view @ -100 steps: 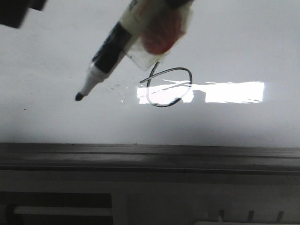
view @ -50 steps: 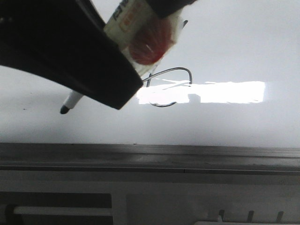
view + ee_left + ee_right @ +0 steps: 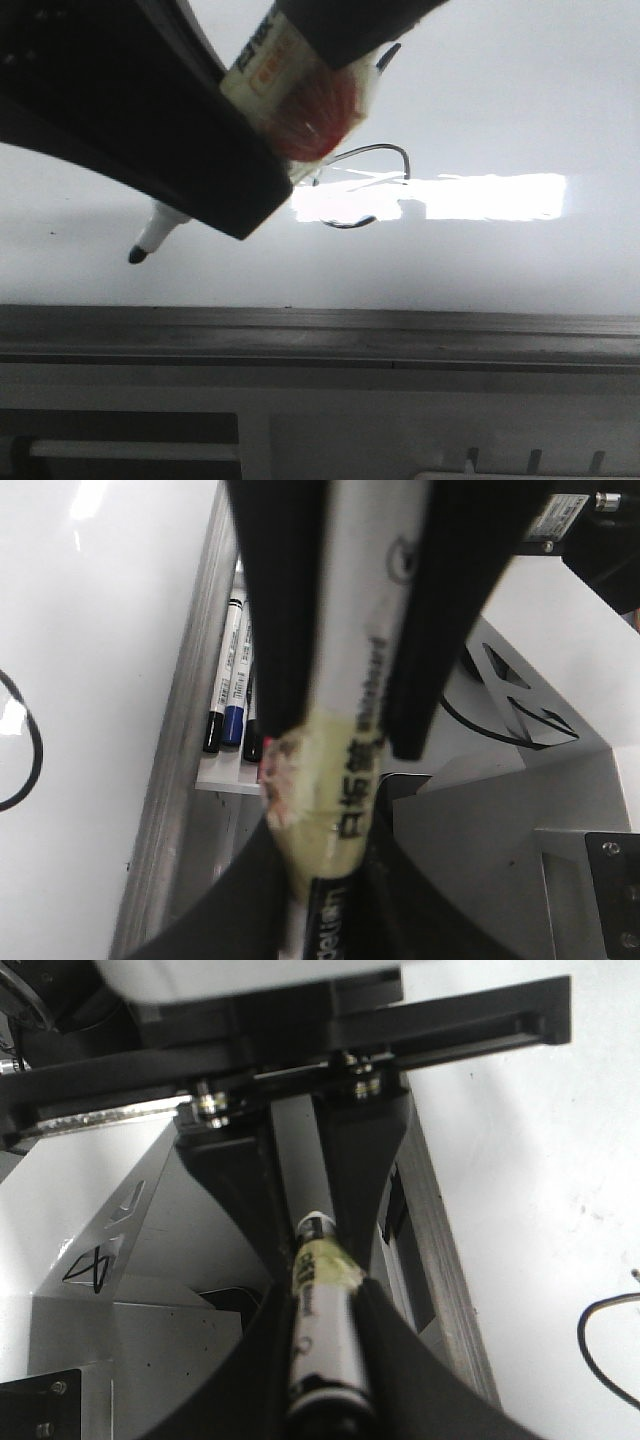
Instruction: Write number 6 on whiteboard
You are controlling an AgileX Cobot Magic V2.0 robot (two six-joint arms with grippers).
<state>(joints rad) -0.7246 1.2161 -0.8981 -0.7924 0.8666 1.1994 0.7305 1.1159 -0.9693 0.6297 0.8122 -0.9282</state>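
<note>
One number 6 (image 3: 368, 185) looks drawn on the whiteboard (image 3: 520, 110), near its middle.
Both grippers' fingers clench the whiteboard marker (image 3: 150, 240), its tip lifted clear; little remains.

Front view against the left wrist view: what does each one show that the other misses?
Only the front view shows the marker's black tip, off to the side of the drawn number 6, plus the bright glare on the whiteboard. Only the left wrist view shows spare markers lying on a ledge beside the board's frame, and the left gripper closed on the marker's barrel. Both show the taped marker, the white board and part of the drawn line.
</note>
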